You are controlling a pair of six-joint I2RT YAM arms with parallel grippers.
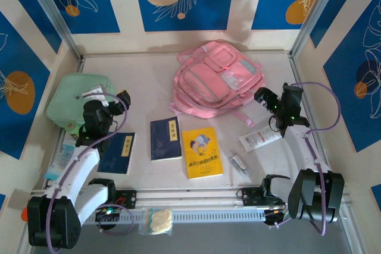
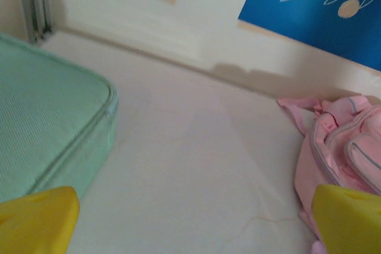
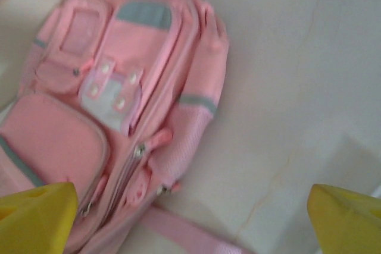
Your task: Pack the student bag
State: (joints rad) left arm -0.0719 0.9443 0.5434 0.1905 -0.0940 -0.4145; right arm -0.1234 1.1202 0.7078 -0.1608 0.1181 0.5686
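The mint-green soft case (image 2: pixel 47 129) is lying just left of the left gripper (image 1: pixel 119 102), which is hanging wide open and gripping nothing. Its wrist view is picking out the case's zip seam. The top view is adding what lies behind and to the right of that gripper: a dark blue book (image 1: pixel 117 153), a second blue book (image 1: pixel 165 138) and a yellow book (image 1: pixel 202 151). The pink backpack (image 1: pixel 217 81) is lying flat just ahead-left of the right gripper (image 1: pixel 265 98), whose jaws are also gaping and empty. That wrist view is revealing front pockets, grey trim and zipper pulls. A white tube (image 1: pixel 260 139) is lying behind this gripper.
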